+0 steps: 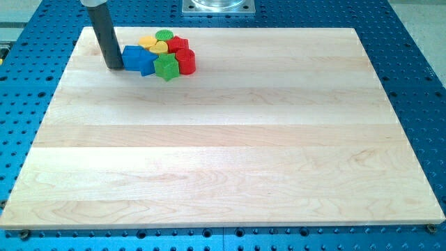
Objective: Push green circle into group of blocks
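The green circle (164,35) sits at the top of a tight cluster of blocks near the view's top left, touching a yellow block (155,46) and a red block (178,44). The cluster also holds a blue block (137,58), a green star-like block (166,67) and a red cylinder (186,61). My tip (114,67) rests on the board just left of the blue block, about touching it. The rod rises from it out of the view's top.
The wooden board (230,153) lies on a blue perforated table (418,70). A metal base plate (219,6) stands at the view's top centre, beyond the board's far edge.
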### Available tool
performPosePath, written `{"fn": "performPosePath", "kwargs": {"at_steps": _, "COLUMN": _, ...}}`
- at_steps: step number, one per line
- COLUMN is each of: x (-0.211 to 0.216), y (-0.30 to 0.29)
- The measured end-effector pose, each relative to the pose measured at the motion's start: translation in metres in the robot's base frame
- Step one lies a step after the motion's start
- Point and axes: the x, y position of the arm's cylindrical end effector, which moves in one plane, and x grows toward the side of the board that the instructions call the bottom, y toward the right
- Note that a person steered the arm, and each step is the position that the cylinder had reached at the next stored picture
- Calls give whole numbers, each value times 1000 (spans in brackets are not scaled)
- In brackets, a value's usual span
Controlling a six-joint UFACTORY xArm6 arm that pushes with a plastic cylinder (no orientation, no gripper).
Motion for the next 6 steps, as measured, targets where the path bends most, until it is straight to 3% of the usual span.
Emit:
{"fn": "performPosePath", "kwargs": {"at_steps": 1, "x": 16, "y": -10}}
{"fn": "performPosePath", "kwargs": {"at_steps": 2, "x": 3, "y": -27}}
{"fn": "performPosePath", "kwargs": {"at_steps": 3, "x": -63, "y": -42}}
{"fn": "performPosePath", "kwargs": {"at_steps": 6, "x": -77, "y": 72}}
